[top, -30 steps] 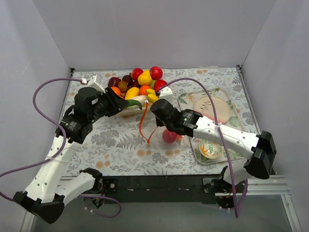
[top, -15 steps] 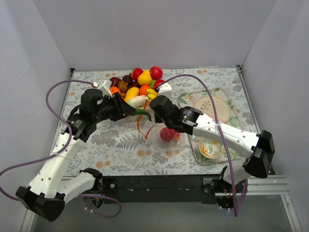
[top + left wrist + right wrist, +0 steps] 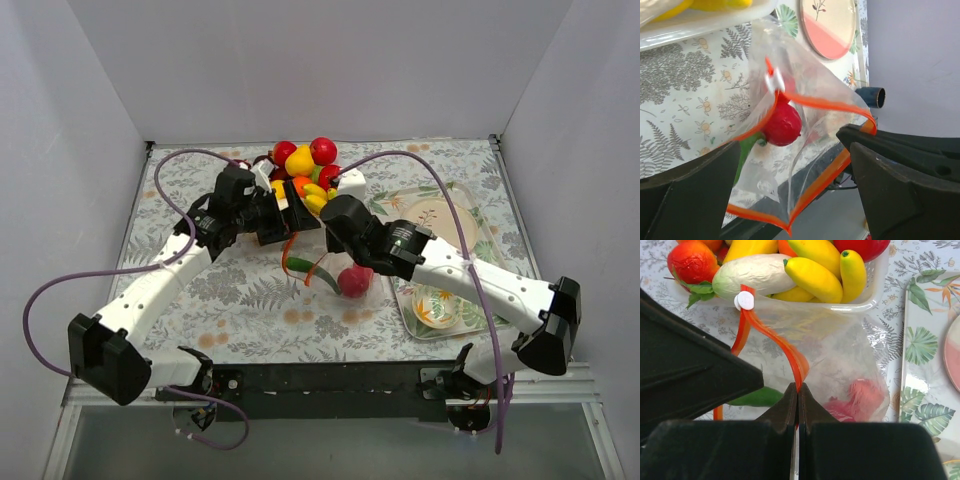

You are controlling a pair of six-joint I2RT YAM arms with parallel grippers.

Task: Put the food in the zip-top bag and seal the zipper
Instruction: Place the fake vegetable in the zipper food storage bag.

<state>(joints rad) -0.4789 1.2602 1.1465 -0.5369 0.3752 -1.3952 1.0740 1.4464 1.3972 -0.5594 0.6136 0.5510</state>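
The clear zip-top bag [image 3: 335,272] hangs open below the basket, its orange zipper [image 3: 790,352] curling up to a white slider [image 3: 745,300]. My right gripper [image 3: 798,386] is shut on the zipper strip and holds the mouth up. A red fruit [image 3: 782,125] sits inside the bag, and a green vegetable [image 3: 300,267] lies beside it at the mouth. My left gripper [image 3: 790,200] is open just above the bag's mouth, holding nothing. More food [image 3: 300,165], red, yellow, orange and white, is piled in the white basket [image 3: 875,290].
A leaf-patterned tray [image 3: 480,215] at the right carries a pink-and-cream plate [image 3: 440,222] and a small bowl [image 3: 437,308]. The left gripper's dark finger [image 3: 690,375] crowds the right wrist view. Purple cables loop over both arms.
My left arm swung right from the basket to over the bag with the green vegetable in its gripper, then opened. The vegetable now lies down by the red fruit. The right gripper kept its hold.
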